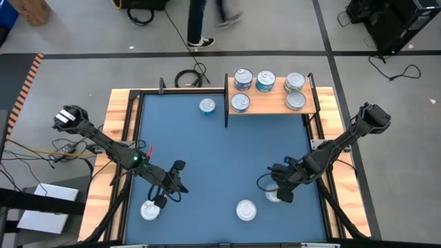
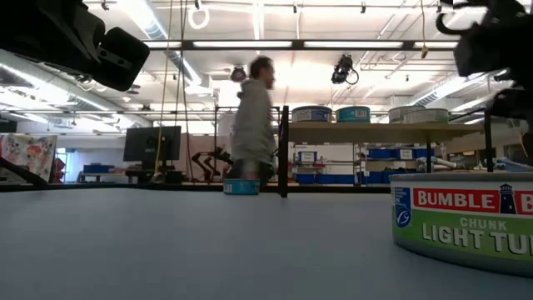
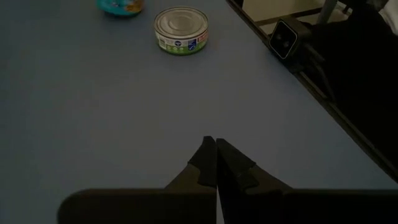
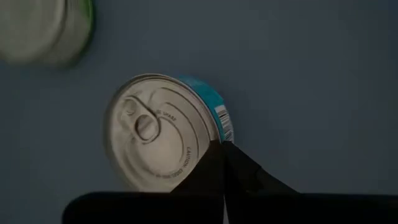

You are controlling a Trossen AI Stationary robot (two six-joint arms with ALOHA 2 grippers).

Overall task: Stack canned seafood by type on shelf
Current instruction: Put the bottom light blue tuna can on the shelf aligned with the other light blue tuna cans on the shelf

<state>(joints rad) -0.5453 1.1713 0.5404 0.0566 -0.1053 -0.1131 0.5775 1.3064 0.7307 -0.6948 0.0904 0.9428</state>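
The right tool (image 4: 222,144) has its two fingers pressed flat together, tips resting at the rim of a teal tin (image 4: 165,127) rather than either side of it, so it has hold of nothing. My worry is that with the fingers shut like that, any push forward will just shove the tin across the blue mat (image 1: 220,165) or tip it, and a lift will come up bare. It would need to open wide again and straddle the tin before closing.

Beside that tin lies a green-labelled tin (image 4: 43,28), near enough that a skidding tin could knock it.

The left tool (image 3: 216,163) is shut on nothing too, hanging over bare mat, with another tin (image 3: 181,29) well ahead of it.

The shelf (image 1: 270,103) stands at the mat's far edge, already carrying five tins (image 1: 264,80); one more tin (image 1: 207,105) sits just beside the shelf on the mat. Posts (image 1: 227,100) stand at the shelf's edges, and a carried tin could clip one on the way in. A person (image 2: 252,117) is walking past beyond the desk.
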